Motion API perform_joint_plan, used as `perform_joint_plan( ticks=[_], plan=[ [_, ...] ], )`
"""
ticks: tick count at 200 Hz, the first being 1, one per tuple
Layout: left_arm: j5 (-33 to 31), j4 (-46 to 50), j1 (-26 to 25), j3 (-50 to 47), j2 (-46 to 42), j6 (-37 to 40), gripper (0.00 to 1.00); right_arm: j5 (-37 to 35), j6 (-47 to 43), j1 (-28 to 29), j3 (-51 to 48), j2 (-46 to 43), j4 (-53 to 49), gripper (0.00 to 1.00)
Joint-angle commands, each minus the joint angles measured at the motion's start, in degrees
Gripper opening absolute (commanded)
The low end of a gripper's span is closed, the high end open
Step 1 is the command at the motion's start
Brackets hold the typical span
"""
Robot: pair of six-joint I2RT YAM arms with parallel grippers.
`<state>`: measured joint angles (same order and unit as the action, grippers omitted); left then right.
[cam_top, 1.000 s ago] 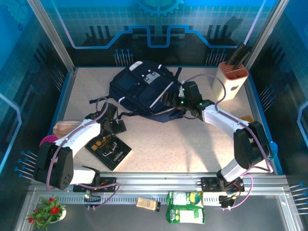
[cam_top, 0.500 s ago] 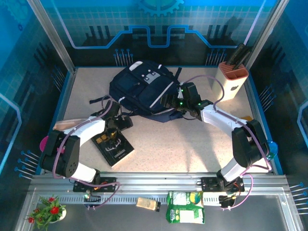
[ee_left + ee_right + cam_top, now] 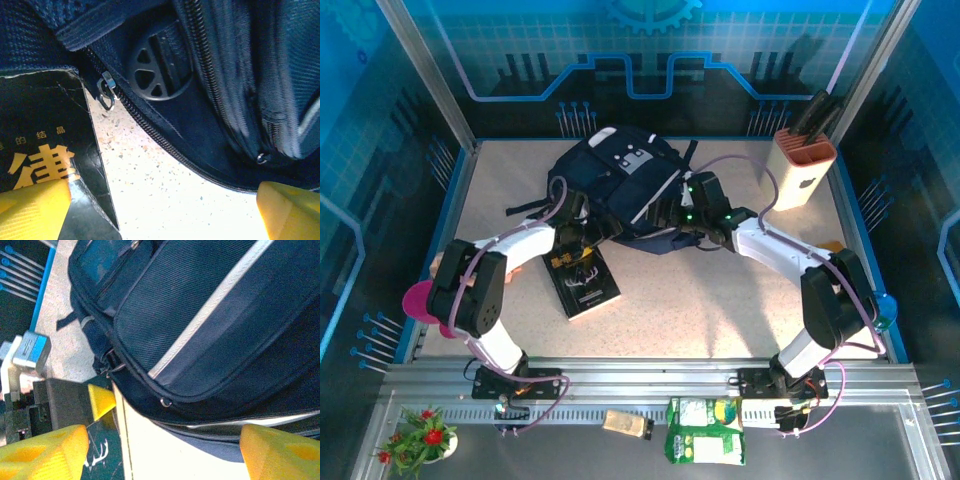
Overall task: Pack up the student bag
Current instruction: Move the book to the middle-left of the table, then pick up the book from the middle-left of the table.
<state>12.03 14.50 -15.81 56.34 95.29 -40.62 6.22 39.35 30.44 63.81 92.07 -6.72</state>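
The student bag (image 3: 620, 185), dark navy with thin white stripes and a grey patch, lies at the back middle of the table. A black book (image 3: 586, 282) with gold print lies just in front of the bag's left corner. My left gripper (image 3: 574, 260) is open over the book's far end. In the left wrist view one yellow finger (image 3: 30, 210) rests on the book's cover (image 3: 45, 150), and the zipper edge of the bag (image 3: 210, 100) is close ahead. My right gripper (image 3: 665, 215) hangs open at the bag's near right edge, above bare table, with the bag's zipper pull (image 3: 165, 402) just ahead of it.
A knife block (image 3: 803, 170) stands at the back right. A pink object (image 3: 418, 300) and a beige one (image 3: 442, 264) lie at the left edge. On the front rail are a green packet (image 3: 705, 430) and a tan item (image 3: 628, 424). Blue walls enclose the table.
My left arm has swung right and back toward the bag, and the book has slid and turned along with it up to the bag's corner. My right gripper has edged slightly left.
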Motion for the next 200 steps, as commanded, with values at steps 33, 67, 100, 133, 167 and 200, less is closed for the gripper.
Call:
perform_joint_plan(
  ticks=[33, 67, 100, 133, 167, 200],
  plan=[
    [-11.5, 14.9, 3.8, -5.3, -16.8, 5.6, 0.99, -0.7, -8.4, 10.1, 9.1, 6.8, -6.9, 0.74],
    [-13.4, 17.3, 6.9, -12.6, -24.5, 4.6, 0.99, 0.8, -10.9, 14.8, 15.9, 14.6, -11.0, 0.69],
    [-10.2, 14.4, 9.3, -20.0, -27.9, 2.0, 0.99, 2.0, -12.8, 17.4, 22.3, 22.6, -15.6, 0.65],
    [-5.1, 10.3, 12.0, -24.8, -28.7, 0.5, 0.95, 2.4, -13.8, 18.2, 27.7, 28.8, -20.6, 0.54],
    [-2.2, 9.4, 13.2, -25.9, -27.5, 0.8, 0.84, 1.6, -14.0, 18.2, 30.2, 32.0, -22.6, 0.43],
    [-0.7, 8.8, 13.5, -26.2, -26.3, 1.1, 0.75, 1.6, -14.0, 18.3, 32.0, 34.4, -24.3, 0.36]
  ],
)
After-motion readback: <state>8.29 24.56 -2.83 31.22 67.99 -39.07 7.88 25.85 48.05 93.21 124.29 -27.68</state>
